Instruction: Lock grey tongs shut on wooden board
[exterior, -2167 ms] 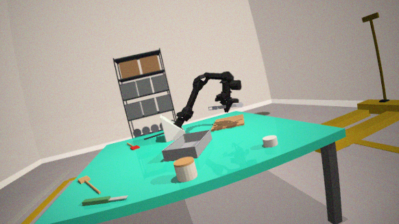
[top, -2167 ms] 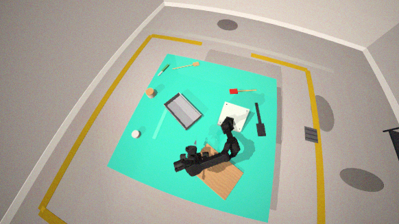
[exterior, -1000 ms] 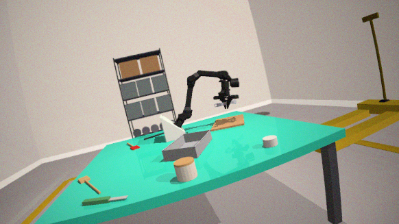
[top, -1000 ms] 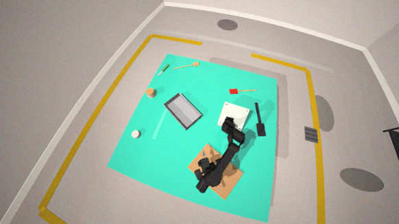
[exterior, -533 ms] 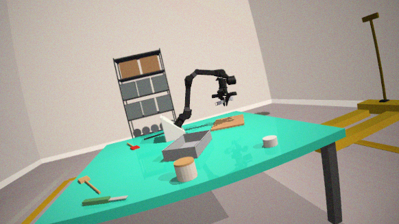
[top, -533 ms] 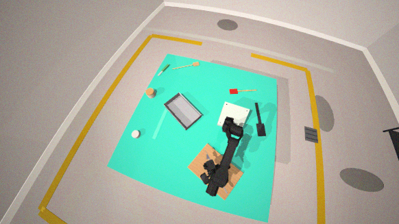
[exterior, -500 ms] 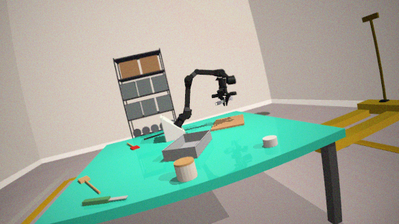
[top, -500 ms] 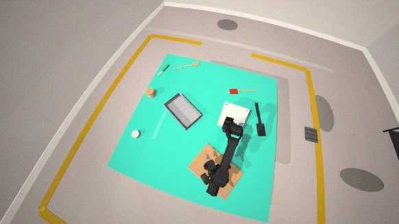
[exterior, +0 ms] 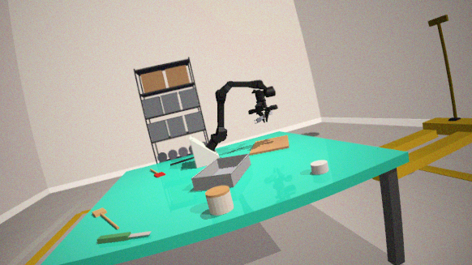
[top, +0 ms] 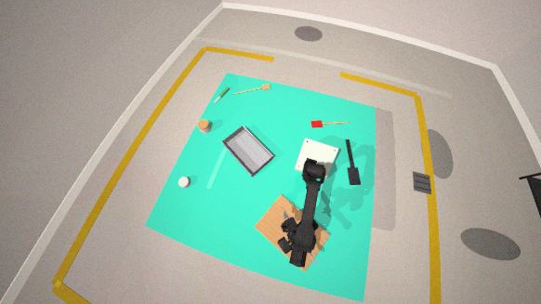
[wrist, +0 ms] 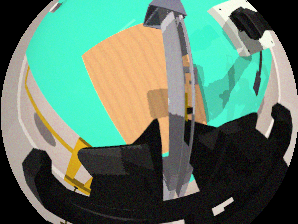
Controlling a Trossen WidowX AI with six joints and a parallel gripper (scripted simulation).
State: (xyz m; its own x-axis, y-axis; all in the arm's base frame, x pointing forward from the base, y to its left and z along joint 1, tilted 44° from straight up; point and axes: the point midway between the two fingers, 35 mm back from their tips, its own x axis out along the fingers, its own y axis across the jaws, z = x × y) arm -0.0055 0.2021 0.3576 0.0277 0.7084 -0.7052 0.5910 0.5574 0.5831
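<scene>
The grey tongs [top: 285,214] [exterior: 259,120] [wrist: 175,75] are held in the air above the wooden board [top: 271,218] [exterior: 280,144] [wrist: 112,75]. My gripper [exterior: 264,119] [wrist: 164,121] is shut on them. In the wrist view their two long arms lie close together with a narrow gap, and a wider grey end shows at the top. In the top view the arm hides their middle, and only the two ends stick out over the board. Whether the lock has caught cannot be seen. The roasting tin [top: 239,160] [exterior: 212,183] stands empty on the table.
The arm's white base plate [top: 309,149] is between the tin and a black spatula [top: 353,176]. A red-headed tool [top: 317,124] lies behind it. A wooden-lidded jar [top: 204,125] [exterior: 220,202] and a small white pot [top: 184,181] [exterior: 319,167] stand near one table edge.
</scene>
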